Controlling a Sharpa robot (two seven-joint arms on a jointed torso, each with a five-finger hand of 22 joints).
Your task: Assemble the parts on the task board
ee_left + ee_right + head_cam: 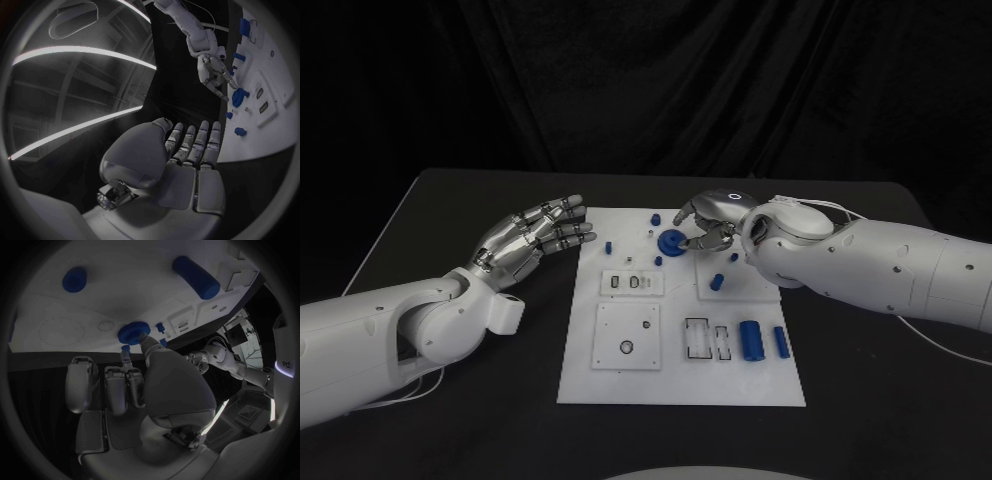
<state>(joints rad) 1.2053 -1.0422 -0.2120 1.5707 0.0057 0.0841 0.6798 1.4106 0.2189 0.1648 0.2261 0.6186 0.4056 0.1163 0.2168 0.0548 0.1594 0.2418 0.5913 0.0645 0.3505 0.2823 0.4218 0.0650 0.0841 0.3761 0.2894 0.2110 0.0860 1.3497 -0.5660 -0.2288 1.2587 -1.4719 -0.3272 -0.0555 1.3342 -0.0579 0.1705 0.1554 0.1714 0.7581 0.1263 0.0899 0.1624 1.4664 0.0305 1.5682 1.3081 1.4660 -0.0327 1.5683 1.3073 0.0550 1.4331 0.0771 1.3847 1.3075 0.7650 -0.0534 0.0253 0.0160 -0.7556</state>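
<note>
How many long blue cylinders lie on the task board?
2: a thicker cylinder and a thinner cylinder side by side near the task board's right edge; the right hand may hide others.

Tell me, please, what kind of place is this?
Probably a robotics lab test bench: a white task board with small blue parts lies on a black table, and black curtains hang behind.

Blue parts (753, 340) dot the white task board (681, 385) (black table (877, 420) beneath).
</note>
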